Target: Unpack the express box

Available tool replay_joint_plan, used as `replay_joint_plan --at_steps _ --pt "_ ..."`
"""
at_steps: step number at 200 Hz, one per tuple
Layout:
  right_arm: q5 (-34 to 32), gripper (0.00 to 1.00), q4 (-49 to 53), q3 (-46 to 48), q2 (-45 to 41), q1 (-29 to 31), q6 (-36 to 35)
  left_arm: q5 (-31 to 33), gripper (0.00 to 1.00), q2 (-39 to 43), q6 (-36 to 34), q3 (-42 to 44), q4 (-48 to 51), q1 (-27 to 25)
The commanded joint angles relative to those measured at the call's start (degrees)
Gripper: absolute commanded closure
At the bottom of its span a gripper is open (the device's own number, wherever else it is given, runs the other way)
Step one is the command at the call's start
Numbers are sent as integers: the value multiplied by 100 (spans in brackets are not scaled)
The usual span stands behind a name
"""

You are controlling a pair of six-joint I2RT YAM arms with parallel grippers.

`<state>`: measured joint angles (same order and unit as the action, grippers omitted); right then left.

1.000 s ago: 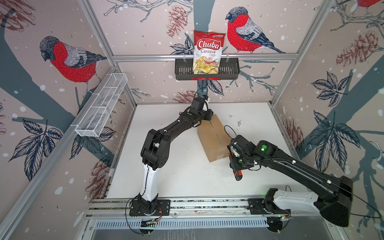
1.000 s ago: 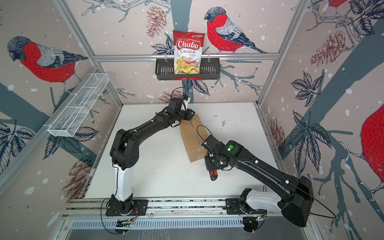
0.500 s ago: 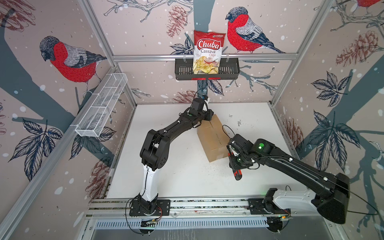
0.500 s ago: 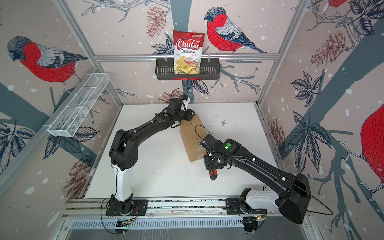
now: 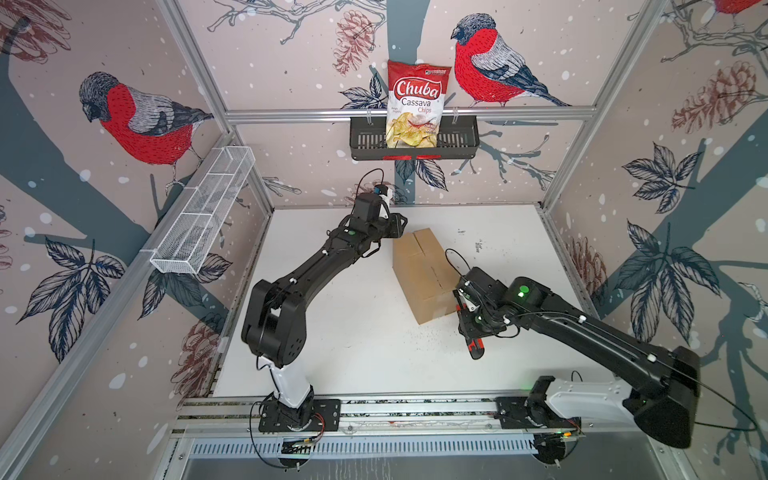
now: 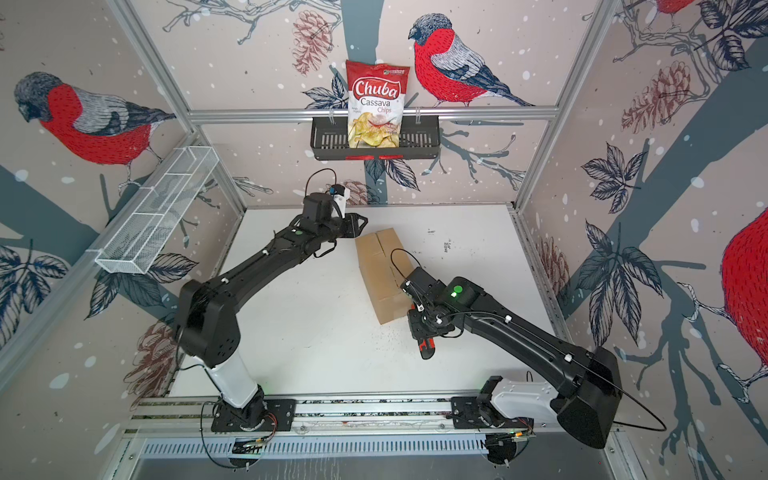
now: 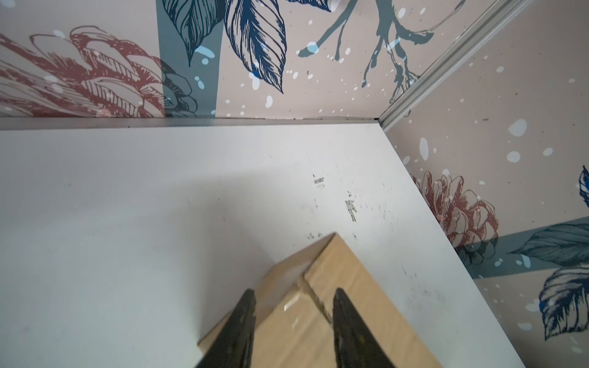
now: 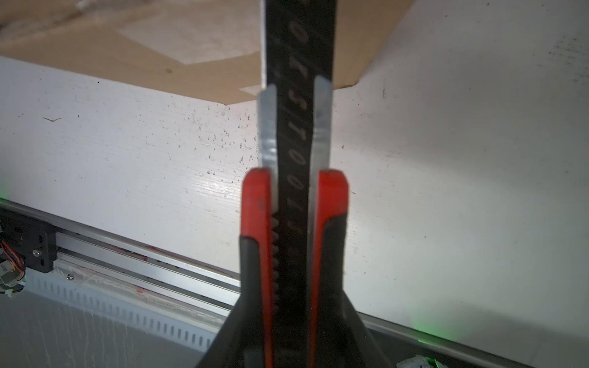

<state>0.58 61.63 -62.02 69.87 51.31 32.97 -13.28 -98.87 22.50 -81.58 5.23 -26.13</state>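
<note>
The express box point(image 5: 424, 274) lies shut on the white desk point(image 5: 332, 332), its top flaps meeting at a taped seam. On the wall beyond the box's far end, a black basket point(image 5: 365, 141) holds an upright bag of cassava chips point(image 5: 417, 104). A white wire basket point(image 5: 199, 220) hangs well left of the box. The left tool point(image 7: 294, 291) hovers over the box's far end, jaws apart. At its near end the right tool point(image 8: 291, 261) clamps a red utility knife point(image 8: 293, 127), blade pointing at the cardboard.
</note>
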Motion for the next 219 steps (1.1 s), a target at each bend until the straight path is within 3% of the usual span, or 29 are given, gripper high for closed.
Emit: replay_joint_plan --at_steps 1,29,67,109,219 --pt "8 89 -52 -30 9 -8 -58 88 64 572 122 617 -41 47" --pt "4 89 -72 -56 51 -22 -89 -273 74 1354 431 1756 -285 -33" --pt "14 89 -75 -100 106 -32 -115 162 80 2144 851 2914 -452 -646" --pt "18 89 -81 -109 96 -32 -98 672 84 2493 1487 3721 -717 -1352" --pt "22 89 -83 -187 168 44 -89 820 85 1868 1919 3588 -1648 -2025"
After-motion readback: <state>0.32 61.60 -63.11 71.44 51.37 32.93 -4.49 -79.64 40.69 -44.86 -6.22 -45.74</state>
